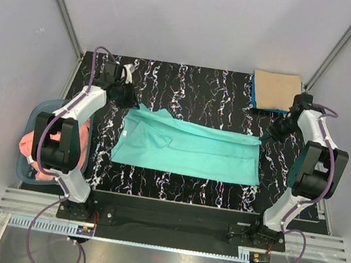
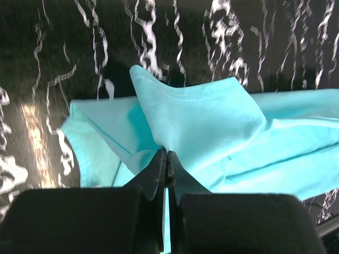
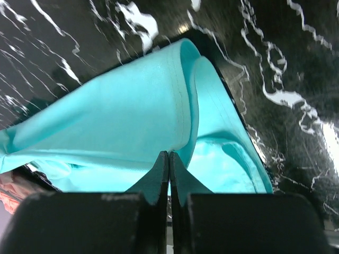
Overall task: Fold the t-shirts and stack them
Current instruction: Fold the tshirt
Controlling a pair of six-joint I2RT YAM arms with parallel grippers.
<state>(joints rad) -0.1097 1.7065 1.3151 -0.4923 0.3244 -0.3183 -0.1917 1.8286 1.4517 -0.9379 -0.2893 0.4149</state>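
Note:
A turquoise-green t-shirt lies folded lengthwise across the middle of the black marbled table. My left gripper is at its far left corner, shut on a pinch of the cloth that is raised off the table. My right gripper is at the far right corner, shut on the hem, which is lifted and curls over. A folded tan-beige t-shirt lies on a blue t-shirt at the back right. A salmon pink t-shirt sits in the basket on the left.
The blue-grey plastic basket stands off the table's left edge beside the left arm. Grey walls close in the back and both sides. The folded stack sits just behind the right gripper.

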